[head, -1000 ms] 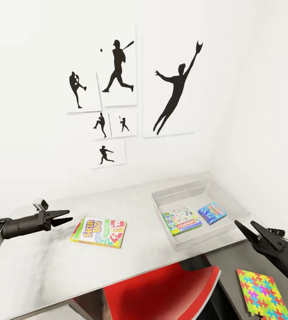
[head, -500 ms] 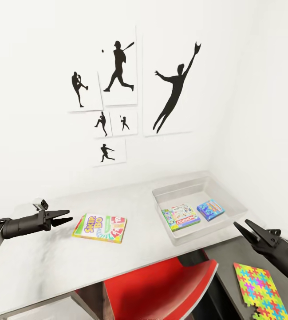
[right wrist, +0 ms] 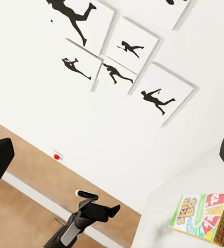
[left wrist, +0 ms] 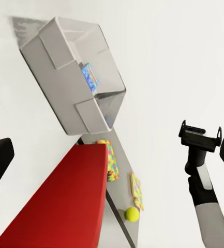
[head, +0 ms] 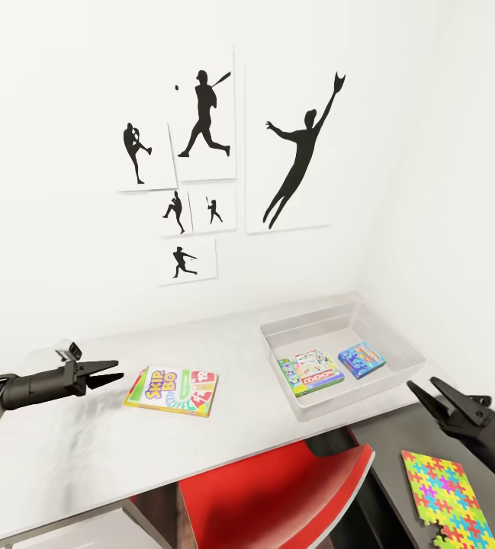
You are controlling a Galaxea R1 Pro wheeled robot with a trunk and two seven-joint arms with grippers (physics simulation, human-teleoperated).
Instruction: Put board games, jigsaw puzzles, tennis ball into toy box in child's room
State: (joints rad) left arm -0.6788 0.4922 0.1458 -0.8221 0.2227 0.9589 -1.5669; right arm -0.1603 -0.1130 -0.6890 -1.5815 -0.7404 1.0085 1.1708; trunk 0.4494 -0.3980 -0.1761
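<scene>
The pale grey table (head: pixel 87 450) runs along the white wall under a cluster of black baseball silhouette pictures (head: pixel 201 114). Near its front edge, toward the middle, lies the yellow-green Skip-Bo box (head: pixel 172 390), flat and alone. The light grey toy box (head: pixel 400 343) sits at the table's right end, close to the corner of the room. Two board games lie side by side on its floor, near its front wall: the white, green-edged game box with a red logo (head: pixel 312 372) and, just beside it, the small blue game box (head: pixel 361 360).

The left gripper (head: pixel 108 371) hangs above the table's left part, its dark fingers spread apart and pointing at the Skip-Bo box, well short of it and holding nothing. The right gripper (head: pixel 422 390) hovers off the toy box's front right corner, fingers likewise parted and empty.

Below that gripper, on a lower dark grey cabinet (head: pixel 388 442), a bright mosaic jigsaw puzzle (head: pixel 445 496) lies flat. In the left wrist view a second jigsaw puzzle (left wrist: pixel 136 190) and a yellow tennis ball (left wrist: pixel 132 214) rest farther along the same dark surface. A red chair (head: pixel 278 496) stands tucked under the table's front edge.
</scene>
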